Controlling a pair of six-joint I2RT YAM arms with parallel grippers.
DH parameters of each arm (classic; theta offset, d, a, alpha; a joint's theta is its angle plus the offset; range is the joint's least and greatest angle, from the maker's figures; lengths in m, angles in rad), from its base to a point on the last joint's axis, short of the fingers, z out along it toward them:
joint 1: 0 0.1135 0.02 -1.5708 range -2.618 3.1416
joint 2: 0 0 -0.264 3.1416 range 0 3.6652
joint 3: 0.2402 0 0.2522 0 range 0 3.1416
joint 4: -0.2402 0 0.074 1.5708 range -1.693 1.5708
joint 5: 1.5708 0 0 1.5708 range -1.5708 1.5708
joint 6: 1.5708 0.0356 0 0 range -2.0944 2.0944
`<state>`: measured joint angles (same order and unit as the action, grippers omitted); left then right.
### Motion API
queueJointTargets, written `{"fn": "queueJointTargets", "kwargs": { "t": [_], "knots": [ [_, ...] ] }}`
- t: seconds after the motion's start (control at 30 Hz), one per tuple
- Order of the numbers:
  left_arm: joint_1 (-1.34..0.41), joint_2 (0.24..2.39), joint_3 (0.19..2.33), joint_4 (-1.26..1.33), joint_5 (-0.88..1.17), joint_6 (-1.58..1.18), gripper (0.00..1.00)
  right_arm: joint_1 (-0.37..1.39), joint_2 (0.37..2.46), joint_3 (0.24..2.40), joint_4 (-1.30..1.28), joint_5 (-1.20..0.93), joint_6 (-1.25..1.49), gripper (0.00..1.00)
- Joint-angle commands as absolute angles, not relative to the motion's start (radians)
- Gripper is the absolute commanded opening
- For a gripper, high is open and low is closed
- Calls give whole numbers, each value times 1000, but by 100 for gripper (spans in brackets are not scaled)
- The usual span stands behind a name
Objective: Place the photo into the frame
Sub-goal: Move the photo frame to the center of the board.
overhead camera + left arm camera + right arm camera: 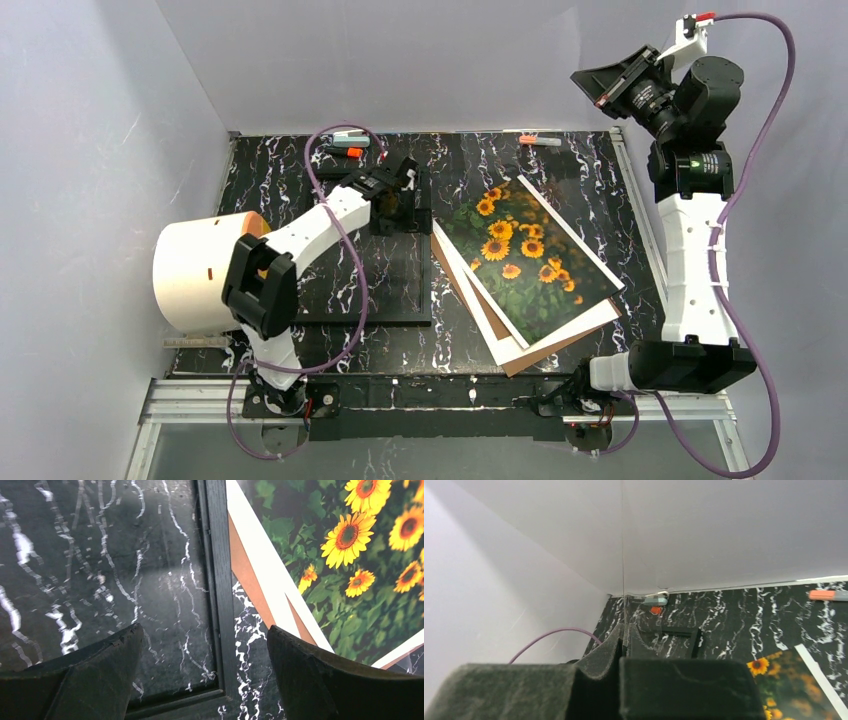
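The left gripper (204, 629) is spread wide and holds nothing; it hangs low over the right side of the frame (220, 580), with the frame's right rail running between its 2 fingers (95, 672). Contact with the rail cannot be determined. The right gripper (625, 632) is raised high at the right side, fingers pressed together, empty. The frame lies flat on the left half of the black, white-veined tabletop (600, 180). The photo (525, 255) lies face up and skewed just right of the frame, outside it, on top of a white sheet (497, 332) and a brown backing board (540, 352). 3 markers (350, 148) lie along the far edge. Pale grey walls (400, 60) enclose the tabletop.
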<state>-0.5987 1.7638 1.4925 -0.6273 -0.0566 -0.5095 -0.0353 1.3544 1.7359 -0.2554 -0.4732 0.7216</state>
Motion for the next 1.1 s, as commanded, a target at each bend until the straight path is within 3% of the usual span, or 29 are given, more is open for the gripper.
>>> {"fn": "queueJointTargets", "kwargs": {
  "t": [0.0,0.13,0.27,0.47,0.6,0.93,1.07],
  "knots": [
    [-602,1834,1493,-575,47,-544,90,-31,1363,1724,-295,-356,645,1],
    [-617,1917,1499,-527,64,-565,95,-31,1366,1720,-329,-305,576,1],
    [-624,2015,1536,-520,70,-577,93,-31,1368,1723,-357,-282,543,1],
    [-650,2096,1593,-502,134,-581,77,-31,1372,1727,-380,-261,524,1],
    [-687,2101,1617,-467,178,-591,71,-31,1377,1737,-393,-245,517,1],
    [-739,2114,1613,-262,335,-703,73,-31,1390,1750,-385,-267,543,1],
    [-737,2110,1681,-285,264,-737,74,-31,1393,1753,-371,-287,569,1]
  ]
}}
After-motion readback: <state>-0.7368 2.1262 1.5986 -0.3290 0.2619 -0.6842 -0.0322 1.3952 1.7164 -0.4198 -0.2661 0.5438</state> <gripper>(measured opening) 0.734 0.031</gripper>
